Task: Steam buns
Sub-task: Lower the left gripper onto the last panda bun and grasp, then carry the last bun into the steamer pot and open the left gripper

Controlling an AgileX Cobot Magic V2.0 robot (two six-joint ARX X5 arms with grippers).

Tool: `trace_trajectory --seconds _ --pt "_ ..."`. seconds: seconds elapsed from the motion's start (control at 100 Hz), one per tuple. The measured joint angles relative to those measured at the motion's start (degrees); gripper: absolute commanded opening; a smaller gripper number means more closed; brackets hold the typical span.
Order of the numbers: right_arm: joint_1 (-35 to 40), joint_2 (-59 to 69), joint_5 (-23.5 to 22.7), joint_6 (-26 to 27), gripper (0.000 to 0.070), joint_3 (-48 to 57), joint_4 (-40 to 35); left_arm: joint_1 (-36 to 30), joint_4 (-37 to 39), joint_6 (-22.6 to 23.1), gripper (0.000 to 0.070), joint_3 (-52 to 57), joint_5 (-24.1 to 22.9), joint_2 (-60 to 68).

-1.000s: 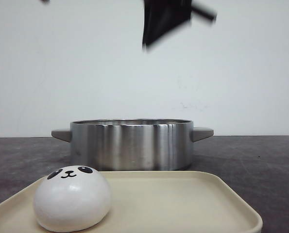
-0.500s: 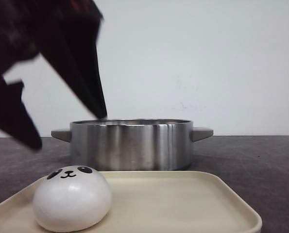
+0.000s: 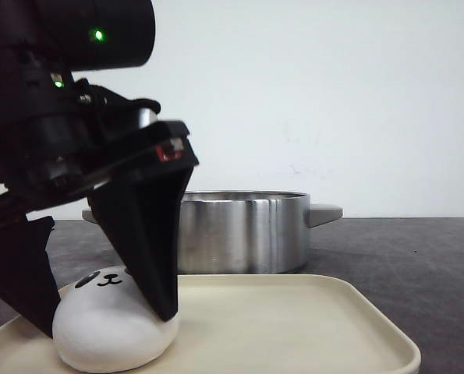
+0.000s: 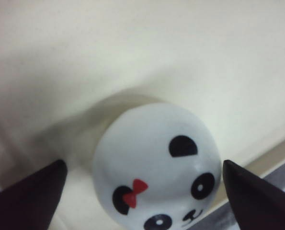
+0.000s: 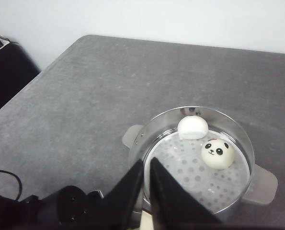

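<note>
Dark grey tabletop (image 3: 419, 257) is seen under a plain white wall, with a cream tray (image 3: 309, 327) nearest the front camera. Half a second earlier the left arm was only a blurred dark shape high at the left; it has since been brought down over the tray. The left gripper (image 3: 99, 300) is spread wide, one black finger (image 3: 150, 249) set against the right side of a panda bun (image 3: 111, 339) and the other at its left; contact cannot be confirmed. From the left wrist view the bun (image 4: 156, 184) is found between the two fingertips (image 4: 29, 196), with a clear gap on the left side only and a small red bow on its head. The bun itself has not been shifted from its spot on the tray's near left part.

Behind the tray a steel pot (image 3: 243, 231) with grey side handles is partly hidden by the left arm. From the right wrist view, high above the table, two more buns are seen inside the pot (image 5: 149, 134) on a perforated steamer plate (image 5: 190, 177): one face-up (image 5: 217, 153), one showing only white (image 5: 192, 127), just beside each other. The right gripper (image 5: 147, 184) is held nearly closed, with a thin gap between its fingers and nothing in it.
</note>
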Motion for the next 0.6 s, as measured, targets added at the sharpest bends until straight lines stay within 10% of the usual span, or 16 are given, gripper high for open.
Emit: trace_trajectory --seconds 0.15,0.27,0.6 --pt "0.0 -0.02 0.0 0.15 0.0012 0.0 0.0 -0.04 0.5 -0.09 0.0515 0.5 -0.57 0.87" --pt "0.0 -0.02 0.0 0.15 0.0012 0.0 0.0 -0.09 0.59 -0.17 0.0 0.55 -1.57 1.42" --pt "0.0 0.0 0.0 0.13 0.0012 0.0 -0.02 -0.46 1.36 0.35 0.0008 3.82 -2.49 -3.17"
